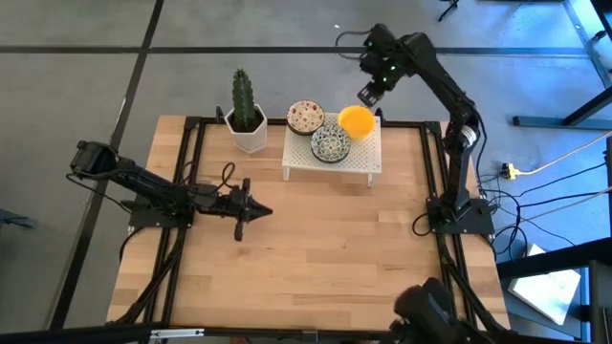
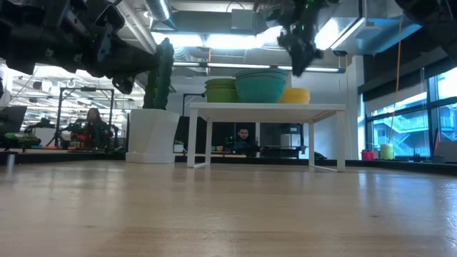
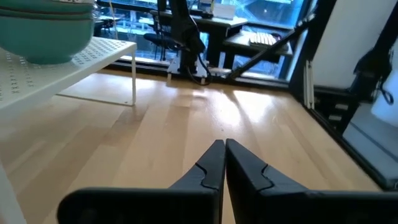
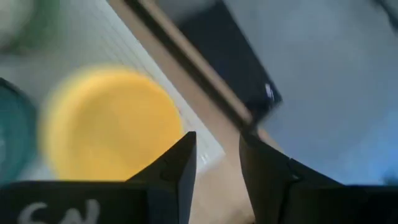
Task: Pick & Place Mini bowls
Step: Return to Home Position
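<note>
Just beneath my right fingers [image 1: 368,96], a little toward the middle of the desk [image 1: 316,268], the yellow bowls [image 1: 356,121] sit on the white rack [image 1: 371,162]. That explains where the arm hangs, which is up in the air over the rack's back corner, near the pile but not touching it. The wrist view shows those fingers parted by a narrow gap with nothing between them. The yellow rim lies off to one side of the tips rather than inside them, so I judge the pile to be set down and free. Farther from those fingers along the rack are the blue-green bowls [image 1: 330,144] and, beyond them, the red-speckled bowls [image 1: 305,117]. From desk level each colour reads as its own pile, like kept with like. Past the rack's other end a cactus [image 1: 243,96] stands in its white pot [image 1: 251,136], just beside the rack. I see no bowl loose on the desk, so I take the sorting as finished with only the retreat left. My left fingers [image 1: 260,212] are pressed together and empty, well up over bare wood and well apart from the rack. They look parked there to leave the other arm room. For the right arm I would want a path up and back, since a low swing could clip the yellow pile or the rack's edge.
</note>
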Robot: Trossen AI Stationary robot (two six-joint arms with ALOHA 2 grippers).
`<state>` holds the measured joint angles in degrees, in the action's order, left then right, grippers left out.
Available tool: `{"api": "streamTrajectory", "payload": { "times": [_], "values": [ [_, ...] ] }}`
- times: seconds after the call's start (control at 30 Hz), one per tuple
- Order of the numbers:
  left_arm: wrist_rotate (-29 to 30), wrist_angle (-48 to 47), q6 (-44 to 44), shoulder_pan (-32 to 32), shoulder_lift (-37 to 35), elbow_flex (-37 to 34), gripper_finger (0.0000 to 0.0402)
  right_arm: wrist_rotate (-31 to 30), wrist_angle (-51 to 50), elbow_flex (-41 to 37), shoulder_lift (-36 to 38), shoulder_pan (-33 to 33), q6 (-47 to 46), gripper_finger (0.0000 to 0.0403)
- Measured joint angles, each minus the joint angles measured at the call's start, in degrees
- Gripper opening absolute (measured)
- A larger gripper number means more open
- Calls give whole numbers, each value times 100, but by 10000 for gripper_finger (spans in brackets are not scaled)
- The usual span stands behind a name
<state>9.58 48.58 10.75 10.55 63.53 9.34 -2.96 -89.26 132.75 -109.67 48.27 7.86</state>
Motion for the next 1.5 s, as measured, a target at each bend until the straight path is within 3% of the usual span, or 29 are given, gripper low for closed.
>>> {"api": "streamTrajectory", "payload": {
  "times": [0.23, 0.43, 0.53, 0.63, 0.7, 0.8, 0.97, 1.1, 1.3, 1.4, 1.5],
  "values": [
    [184, -274, -435, 171, 0, -52, 3, 1367, 1514, 103, 994, -473, -15, 120],
    [882, -710, -357, 159, 0, -90, 4, 2515, 2274, 107, 1693, -1633, 248, 120],
    [1276, -724, -315, 89, 0, -90, 2, 2570, 1967, 106, 1715, -2391, 272, 120],
    [1201, -728, -360, 70, 0, -90, 4, 2367, 1376, -159, 1655, -3263, 452, 119],
    [938, -731, -387, 122, 0, -90, 5, 2328, 1754, -862, 1779, -3867, 546, 117],
    [637, -785, -479, 305, 0, -92, 3, 2272, 3579, -2150, 2060, -4578, 269, 92],
    [1005, -816, -709, 683, 0, -94, 4, 1851, 4871, -3908, 2798, -5018, 403, 11],
    [1322, -819, -750, 846, 0, -94, 5, 2043, 6139, -5529, 3266, -5048, 25, 14],
    [1401, -777, -1052, 843, 0, -94, 2, 2028, 9048, -7980, 3689, -5508, -97, 4],
    [1596, -475, -1280, 845, 0, -94, 3, 1407, 10534, -9000, 3780, -6009, 164, 4],
    [2415, -39, -1607, 869, -27, -94, 2, 908, 11359, -9677, 4092, -6359, 351, 3]
  ]
}}
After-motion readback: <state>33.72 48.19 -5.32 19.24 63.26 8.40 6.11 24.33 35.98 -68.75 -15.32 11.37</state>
